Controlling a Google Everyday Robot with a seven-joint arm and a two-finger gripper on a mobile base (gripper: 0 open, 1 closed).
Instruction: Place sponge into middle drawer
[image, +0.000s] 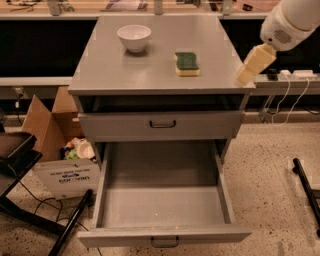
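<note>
The sponge (186, 63), yellow with its dark green face up, lies on the grey cabinet top (150, 75), right of centre. The middle drawer (161, 206) is pulled fully out and its plain grey inside holds nothing. My gripper (252, 65), cream-coloured under the white arm, hangs at the cabinet top's right edge, to the right of the sponge and apart from it. It holds nothing that I can see.
A white bowl (134, 37) stands on the cabinet top at the back left. The drawer above (162, 125) is closed. A cardboard box (47, 125) and a black stand (20, 155) sit on the floor to the left. Cables (290, 100) and a black bar (307, 190) are on the right.
</note>
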